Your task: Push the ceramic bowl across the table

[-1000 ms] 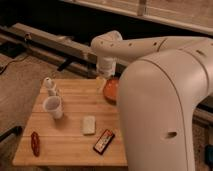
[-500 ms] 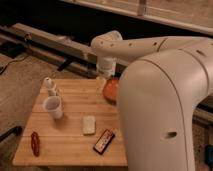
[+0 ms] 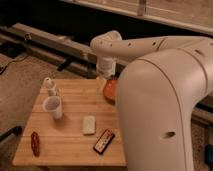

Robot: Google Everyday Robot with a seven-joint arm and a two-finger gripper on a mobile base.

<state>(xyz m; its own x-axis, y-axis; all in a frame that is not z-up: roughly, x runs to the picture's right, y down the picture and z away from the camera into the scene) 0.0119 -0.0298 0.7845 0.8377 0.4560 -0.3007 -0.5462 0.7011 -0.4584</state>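
The orange-red ceramic bowl (image 3: 110, 89) sits at the right edge of the light wooden table (image 3: 70, 137), partly hidden behind my white arm. My gripper (image 3: 102, 82) hangs from the arm's wrist well above the table's far right part. The arm's large white body covers the right side of the view and hides the bowl's right half.
A white cup (image 3: 54, 106) stands left of centre with a small white bottle (image 3: 49, 85) behind it. A pale rectangular block (image 3: 89, 124) lies mid-table, a dark red-trimmed flat object (image 3: 103, 141) near the front right, a red object (image 3: 35, 143) at the front left.
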